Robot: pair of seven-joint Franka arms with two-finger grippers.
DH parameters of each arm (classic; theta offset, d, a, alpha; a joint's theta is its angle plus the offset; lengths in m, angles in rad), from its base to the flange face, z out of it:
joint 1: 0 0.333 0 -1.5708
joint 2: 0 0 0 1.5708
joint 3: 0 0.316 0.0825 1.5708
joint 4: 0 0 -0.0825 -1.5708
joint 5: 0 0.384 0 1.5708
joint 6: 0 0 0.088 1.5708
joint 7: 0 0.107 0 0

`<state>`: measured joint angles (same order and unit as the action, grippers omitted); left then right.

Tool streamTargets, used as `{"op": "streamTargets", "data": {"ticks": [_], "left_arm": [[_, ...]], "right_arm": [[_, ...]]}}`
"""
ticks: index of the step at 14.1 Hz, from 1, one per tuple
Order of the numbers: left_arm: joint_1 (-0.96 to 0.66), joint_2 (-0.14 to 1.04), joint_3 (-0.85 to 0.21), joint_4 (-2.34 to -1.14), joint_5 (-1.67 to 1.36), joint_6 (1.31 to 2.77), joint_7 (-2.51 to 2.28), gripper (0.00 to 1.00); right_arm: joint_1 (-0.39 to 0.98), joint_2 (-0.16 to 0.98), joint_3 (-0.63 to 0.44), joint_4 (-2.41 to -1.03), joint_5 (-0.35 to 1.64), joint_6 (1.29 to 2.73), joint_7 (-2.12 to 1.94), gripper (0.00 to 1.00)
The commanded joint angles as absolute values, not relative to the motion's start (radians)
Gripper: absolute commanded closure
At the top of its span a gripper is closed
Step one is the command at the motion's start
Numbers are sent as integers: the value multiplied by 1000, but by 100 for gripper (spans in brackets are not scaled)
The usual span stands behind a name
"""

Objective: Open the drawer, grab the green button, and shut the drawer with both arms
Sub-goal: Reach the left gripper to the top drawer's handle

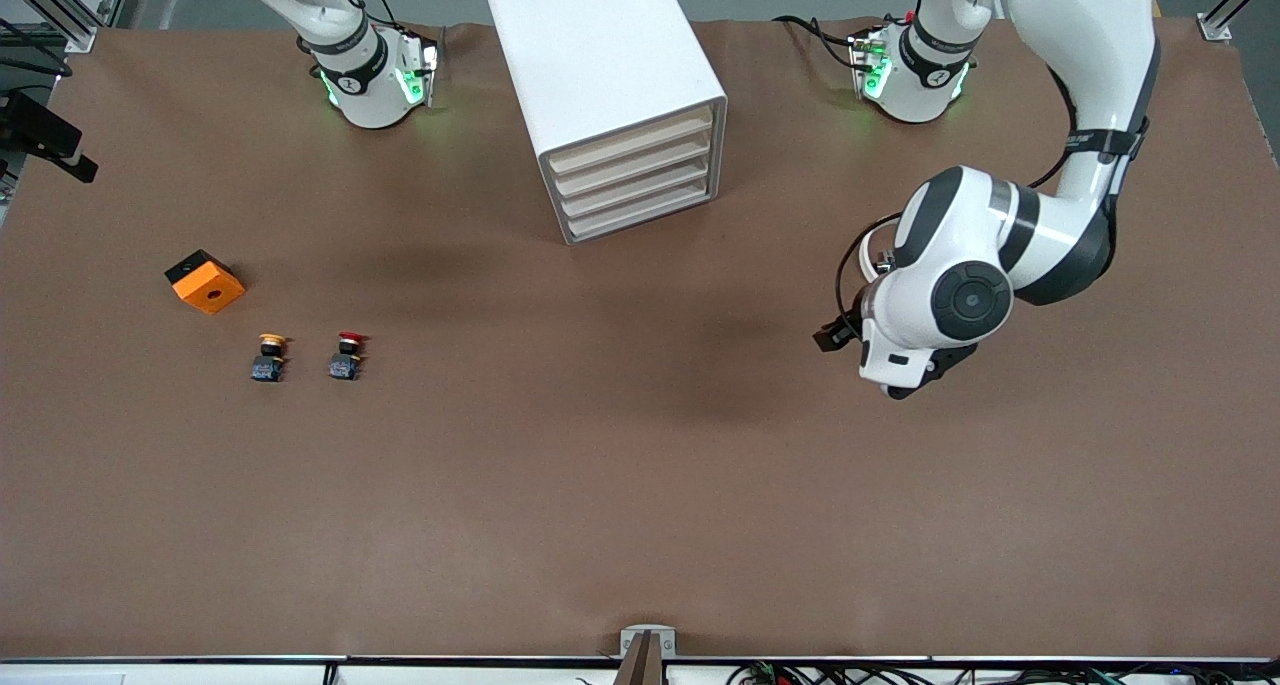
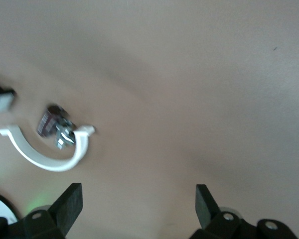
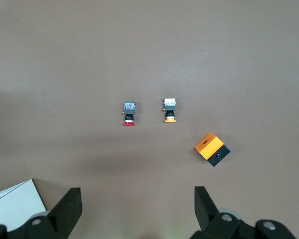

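Nothing of the job is done yet: all four shallow beige-fronted drawers [image 1: 632, 173] sit flush in the tall white box cabinet [image 1: 603, 65], and the green-capped button is nowhere in sight, so I judge it lies shut inside one of them.

My left hand [image 2: 138, 203] hangs spread wide and empty over bare brown worktop [image 1: 640, 485], toward the left arm's end, nearer the front camera than the cabinet. My right hand [image 3: 138, 201] is also wide and empty, looking down on the yellow-capped push button [image 3: 170, 110], the red-capped push button [image 3: 129, 113] and a small orange-and-black block [image 3: 212, 149]; its arm shows only at the base and the gripper in the front view.

Still ahead: pull a drawer, lift the button out, push the drawer home.

Room is generous. The stretch in front of the drawer faces lies bare, and the two loose buttons and the block sit well apart from it, toward the right arm's end.
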<state>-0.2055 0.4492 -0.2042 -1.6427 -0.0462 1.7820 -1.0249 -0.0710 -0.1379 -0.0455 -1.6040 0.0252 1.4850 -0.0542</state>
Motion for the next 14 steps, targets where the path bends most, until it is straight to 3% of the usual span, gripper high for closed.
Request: {"op": "streamTargets", "data": {"ticks": [1, 7, 14], "left_arm": [[-248, 540, -206, -1562, -68, 1759, -1210, 0], [-304, 725, -238, -1445, -144, 1746, -1566, 0], [-311, 818, -245, -1394, -363, 1387, -1750, 0]], "right_arm": [[-80, -160, -40, -1620, 18, 1489, -66, 0], [-80, -160, -38, -1620, 18, 1491, -58, 0], [-78, -160, -38, -1621, 2, 1493, -57, 0]]}}
